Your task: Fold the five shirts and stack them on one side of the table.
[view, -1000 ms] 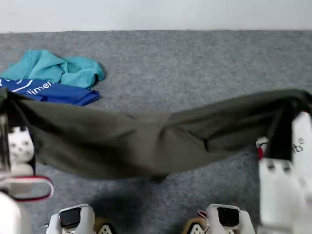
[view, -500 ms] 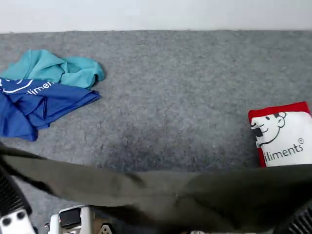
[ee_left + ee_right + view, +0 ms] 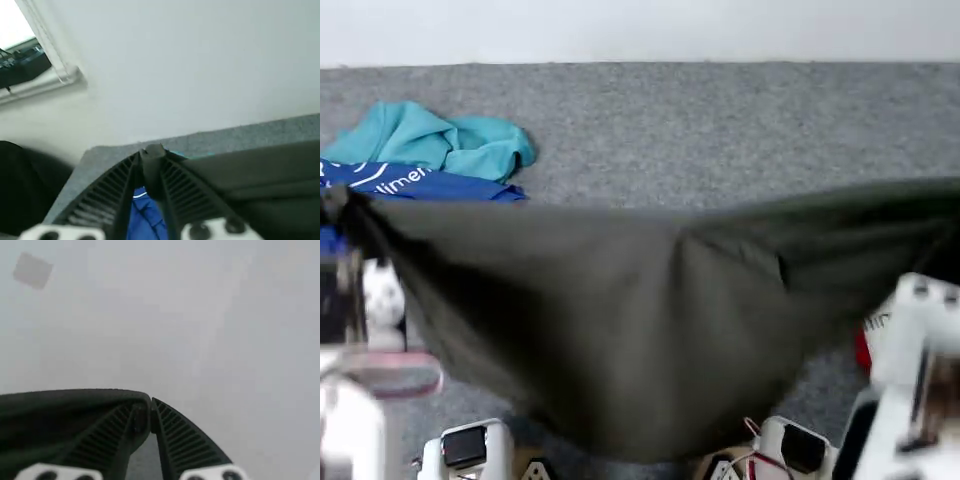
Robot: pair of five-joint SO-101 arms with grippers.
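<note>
The olive shirt (image 3: 640, 320) hangs spread wide above the grey table (image 3: 720, 130), sagging in the middle — the left gripper (image 3: 150, 152) pinches one top corner, the right gripper (image 3: 150, 407) clamps the other. Beyond its left end lie a teal shirt (image 3: 440, 140) and a blue shirt (image 3: 420, 185), touching; a red edge (image 3: 861, 350) peeks out at its right.

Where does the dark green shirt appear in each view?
High view: dark green shirt spans the middle, edge to edge, sagging at the centre.
Left wrist view: shirt held at the tips of the left gripper.
Right wrist view: shirt held at the tips of the right gripper.
Shared landmark: blue shirt, in the high and left wrist views.
</note>
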